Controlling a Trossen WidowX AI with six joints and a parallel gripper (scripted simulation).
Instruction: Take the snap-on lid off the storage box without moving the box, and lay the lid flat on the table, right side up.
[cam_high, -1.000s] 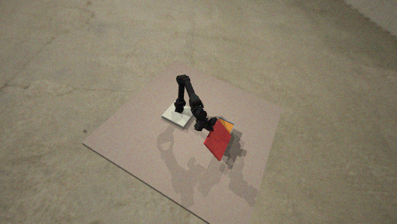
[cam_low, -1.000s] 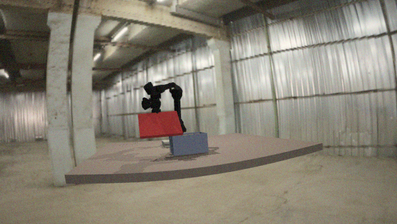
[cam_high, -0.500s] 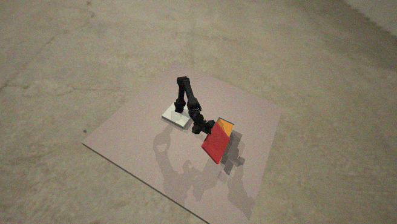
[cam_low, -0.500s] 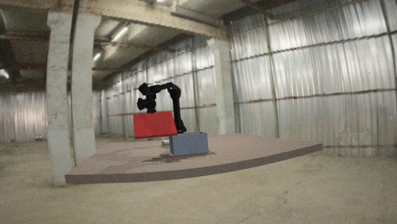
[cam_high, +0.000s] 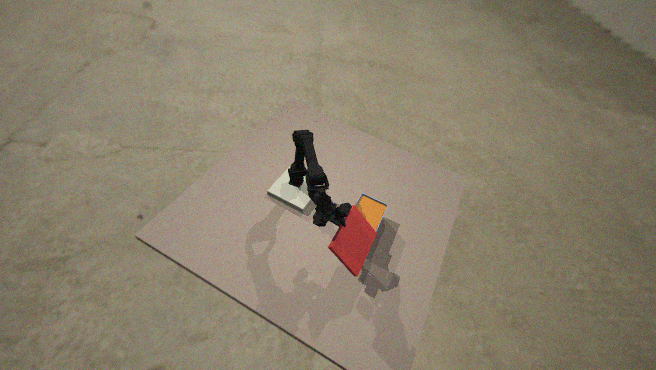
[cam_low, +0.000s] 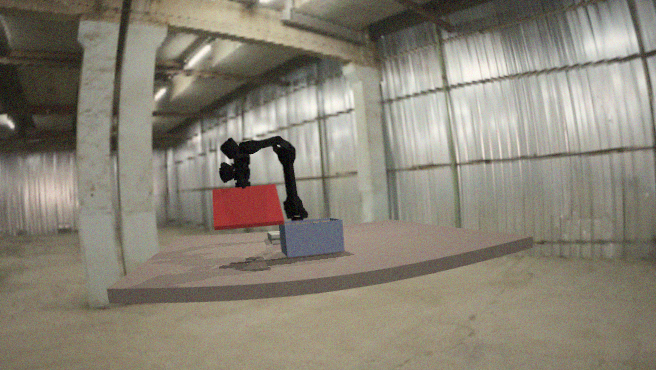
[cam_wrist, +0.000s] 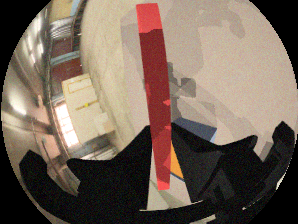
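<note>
Exterior: fingers (cam_low: 243, 186) grip tilted red lid (cam_low: 248, 207) (cam_high: 354, 241) (cam_wrist: 158, 85); blue box (cam_low: 312, 238) (cam_high: 371, 212) (cam_wrist: 196, 131) open.

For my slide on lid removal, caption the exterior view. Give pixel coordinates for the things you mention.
Tool (cam_high: 344, 220) (cam_low: 243, 187) (cam_wrist: 160, 128) holding red lid (cam_high: 354, 242) (cam_low: 247, 207) (cam_wrist: 157, 85), tilted, beside and above the open blue box (cam_high: 384, 204) (cam_low: 312, 239) (cam_wrist: 196, 129).

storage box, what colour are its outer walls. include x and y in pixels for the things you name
Blue (cam_low: 313, 238), seen best in the exterior view.

The arm (cam_high: 310, 165) (cam_low: 289, 175) is matte black all over, built of slim, straight links between chunkier, blocky joints, with a rounded lump jutting beside the wrist. Its hand (cam_high: 343, 216) (cam_low: 243, 185) (cam_wrist: 160, 128) is black too, with two broad, angular fingers that taper towards their tips and have jagged, stepped outer edges. Any screws, cables or markings are probably too small and dark to make out here.
</note>
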